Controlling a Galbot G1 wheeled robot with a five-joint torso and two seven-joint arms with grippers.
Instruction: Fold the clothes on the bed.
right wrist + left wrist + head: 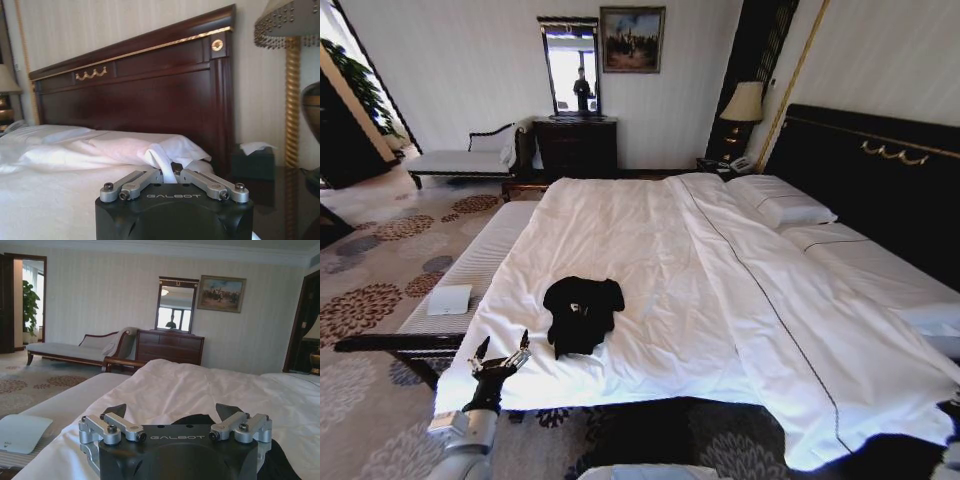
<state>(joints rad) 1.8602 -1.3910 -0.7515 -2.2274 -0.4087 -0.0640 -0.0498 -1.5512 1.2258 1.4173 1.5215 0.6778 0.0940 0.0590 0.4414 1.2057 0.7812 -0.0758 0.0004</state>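
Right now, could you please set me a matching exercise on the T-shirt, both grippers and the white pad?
Things:
1 T-shirt
2 left gripper
3 right gripper
4 white pad

Places or states:
A lying on the striped bench
B open, just short of the T-shirt
C crumpled on the duvet
D shut on a fold of the duvet

Pairs: 1-C, 2-B, 3-D, 4-A

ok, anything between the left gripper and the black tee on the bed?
Nothing visible. The left gripper sits at the bed's near edge, fingers open, pointed at the black T-shirt, with bare white duvet between them. The white pad lies off to the side on the bench, out of the path.
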